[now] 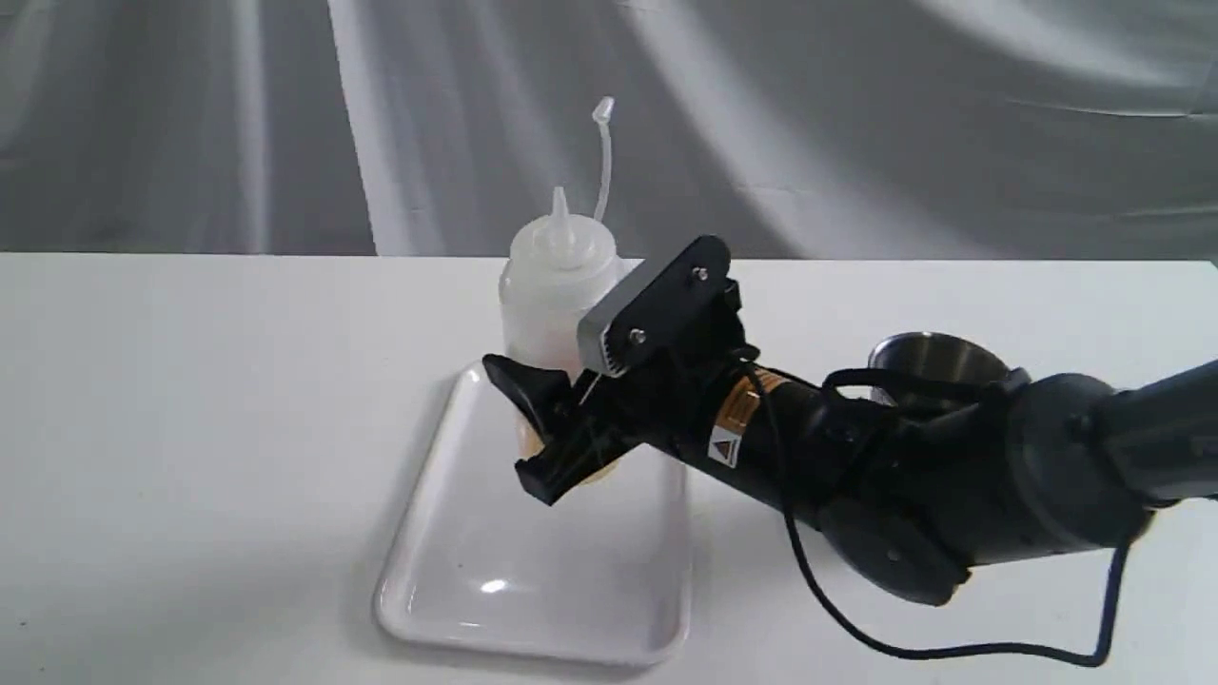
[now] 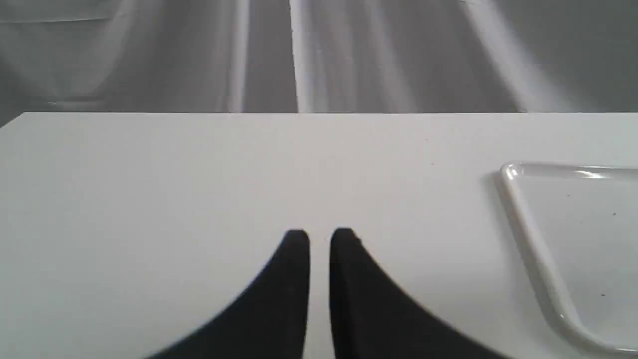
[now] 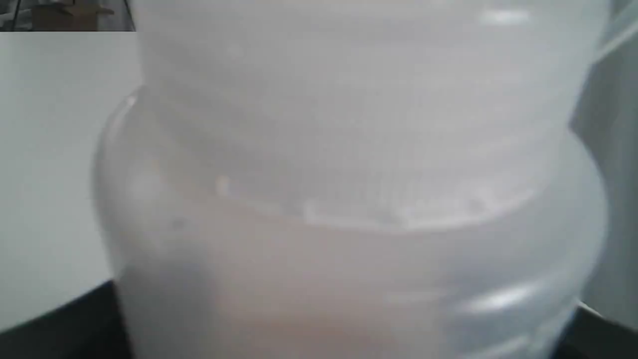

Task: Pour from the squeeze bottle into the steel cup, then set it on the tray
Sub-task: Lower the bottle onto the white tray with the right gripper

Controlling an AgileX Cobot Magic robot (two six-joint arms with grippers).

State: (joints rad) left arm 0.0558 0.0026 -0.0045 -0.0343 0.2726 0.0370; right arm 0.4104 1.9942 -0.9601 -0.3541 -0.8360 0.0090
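Note:
The squeeze bottle (image 1: 557, 285) is held upright above the far end of the tray (image 1: 533, 590), its cap strap sticking up and amber liquid low inside. My right gripper (image 1: 533, 428) is shut on the bottle's lower body, one black finger on each side. In the right wrist view the bottle (image 3: 349, 174) fills the picture, with dark fingers (image 3: 50, 324) at the corners. The steel cup (image 1: 937, 362) stands to the right, partly hidden behind my right arm. My left gripper (image 2: 319, 239) hovers over bare table, shut and holding nothing, with the tray (image 2: 538, 259) off to one side.
A white table (image 1: 190, 428) carries everything, backed by a grey draped curtain (image 1: 856, 124). A black cable (image 1: 952, 652) from the right arm loops over the table near the front edge. The left arm does not show in the exterior view.

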